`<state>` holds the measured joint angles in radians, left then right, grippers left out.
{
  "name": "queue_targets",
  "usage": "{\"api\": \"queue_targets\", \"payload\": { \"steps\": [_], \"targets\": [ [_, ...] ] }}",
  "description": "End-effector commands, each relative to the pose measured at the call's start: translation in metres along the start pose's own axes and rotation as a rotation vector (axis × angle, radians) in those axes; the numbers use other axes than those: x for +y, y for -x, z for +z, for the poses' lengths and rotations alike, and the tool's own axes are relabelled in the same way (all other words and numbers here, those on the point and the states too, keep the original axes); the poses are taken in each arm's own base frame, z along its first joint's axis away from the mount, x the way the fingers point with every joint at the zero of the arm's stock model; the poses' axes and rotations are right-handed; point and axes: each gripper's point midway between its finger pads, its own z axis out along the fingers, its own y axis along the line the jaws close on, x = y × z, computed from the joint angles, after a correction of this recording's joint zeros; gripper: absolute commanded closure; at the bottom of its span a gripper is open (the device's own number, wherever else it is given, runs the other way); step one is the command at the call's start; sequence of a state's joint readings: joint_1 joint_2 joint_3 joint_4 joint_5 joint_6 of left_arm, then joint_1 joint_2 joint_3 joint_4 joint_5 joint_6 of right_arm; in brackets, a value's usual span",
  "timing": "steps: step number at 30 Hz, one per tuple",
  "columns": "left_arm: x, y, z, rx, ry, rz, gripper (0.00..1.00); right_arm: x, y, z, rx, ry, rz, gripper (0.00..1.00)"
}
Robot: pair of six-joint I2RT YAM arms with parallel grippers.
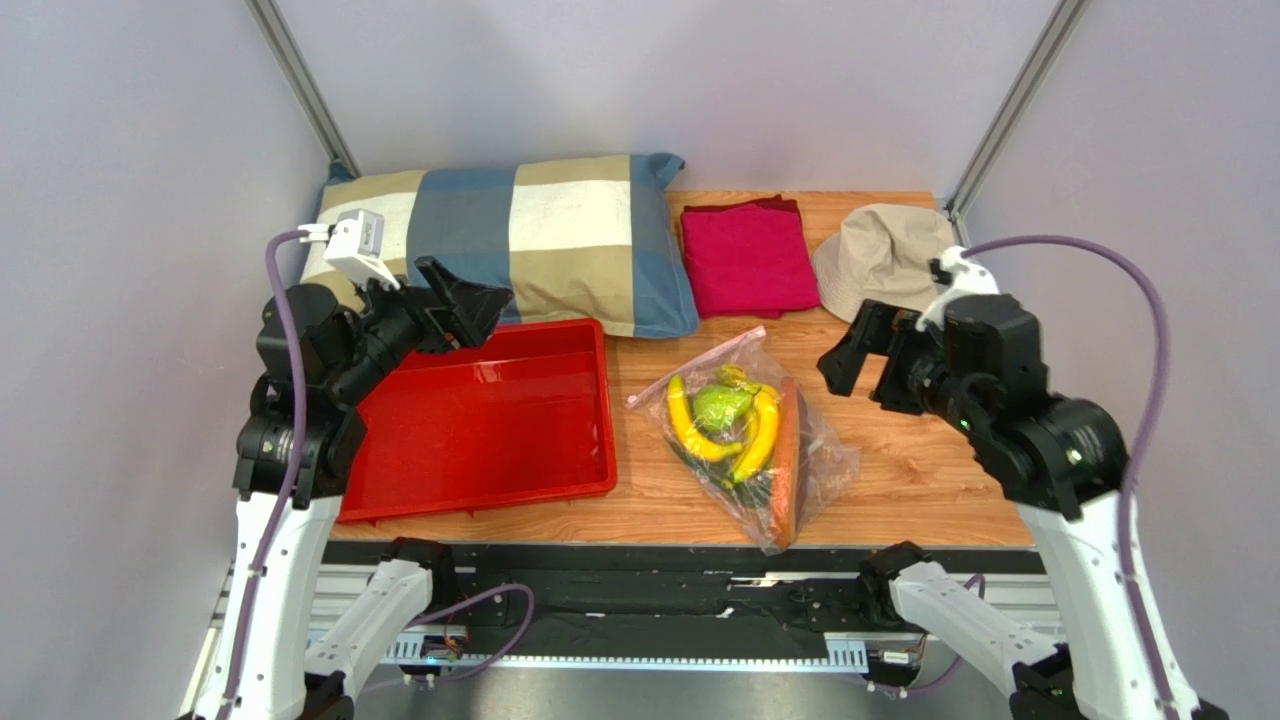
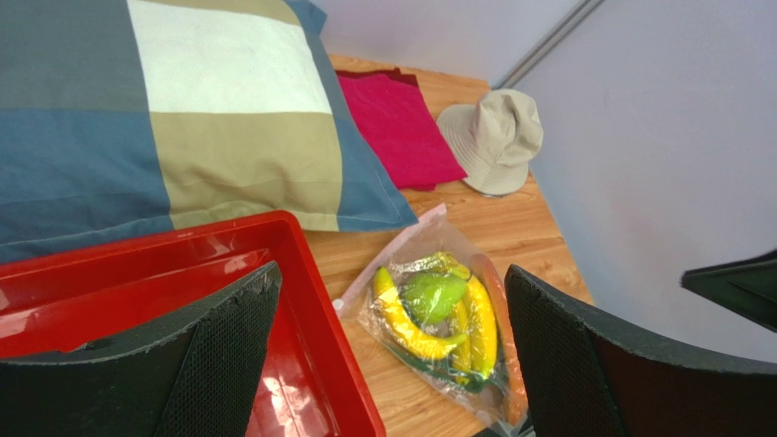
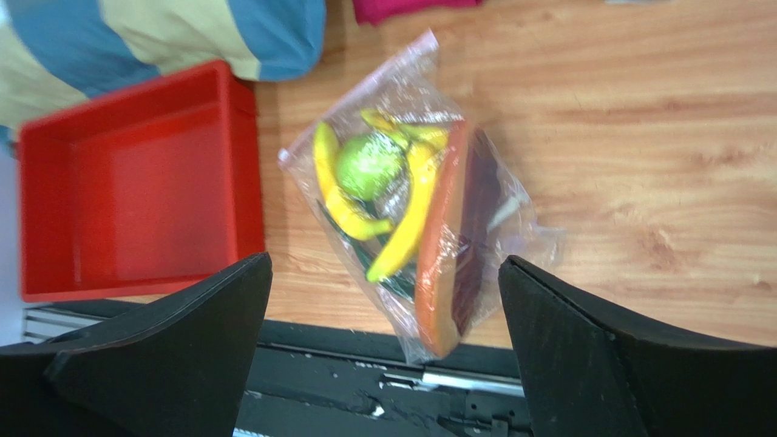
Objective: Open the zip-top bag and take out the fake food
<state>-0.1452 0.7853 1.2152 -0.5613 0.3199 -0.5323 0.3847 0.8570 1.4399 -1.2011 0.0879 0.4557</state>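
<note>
White arm links [image 1: 278, 593], black joints [image 1: 1052, 435], purple cables [image 1: 1159, 360], black mesh-textured fingers [image 2: 214, 364].

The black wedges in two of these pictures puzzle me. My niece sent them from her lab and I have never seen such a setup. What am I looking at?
You see two robot arms at a wooden table. The overhead picture looks down from above and behind them; the left gripper and right gripper are both open and hold nothing. The other two come from cameras on each wrist, so the black wedges are that arm's own fingers. Between the arms lies a clear zip-top bag with the fake food inside. Beside it sits a red tray; behind are a checked pillow, a pink cloth and a beige hat.
</note>
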Motion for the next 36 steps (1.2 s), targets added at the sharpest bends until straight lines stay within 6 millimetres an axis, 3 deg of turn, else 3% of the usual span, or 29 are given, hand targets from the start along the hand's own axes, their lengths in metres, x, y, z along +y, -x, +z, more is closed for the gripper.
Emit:
{"api": "queue_targets", "payload": {
  "steps": [1, 3, 7, 12, 16, 21, 27, 36],
  "targets": [
    [-0.007, -0.016, 0.011, 0.083, -0.068, -0.027, 0.05, -0.004, -0.028, 0.042, 0.172, -0.047, -0.035, 0.0],
    [-0.006, -0.028, 0.011, 0.118, -0.084, -0.057, 0.07, 0.004, -0.033, 0.063, 0.209, -0.013, -0.074, 0.0],
    [-0.001, -0.047, 0.004, 0.173, -0.068, -0.088, 0.07, 0.021, -0.064, 0.109, 0.342, -0.01, -0.211, 0.0],
    [0.007, -0.069, -0.022, 0.235, -0.006, -0.078, 0.09, 0.057, -0.09, 0.156, 0.376, -0.028, -0.521, 0.0],
    [0.009, -0.091, -0.044, 0.296, 0.015, -0.111, 0.09, 0.053, -0.113, 0.196, 0.423, -0.111, -0.6, 0.0],
    [0.011, -0.12, -0.06, 0.375, 0.028, -0.171, 0.09, 0.073, -0.147, 0.216, 0.444, -0.052, -0.658, 0.0],
    [0.012, -0.145, -0.056, 0.499, 0.016, -0.253, 0.11, 0.104, -0.189, 0.234, 0.424, 0.038, -0.71, 0.0],
    [0.005, -0.153, -0.05, 0.563, -0.025, -0.323, 0.17, 0.083, -0.206, 0.261, 0.366, -0.093, -0.75, 0.02]
  ]
}}
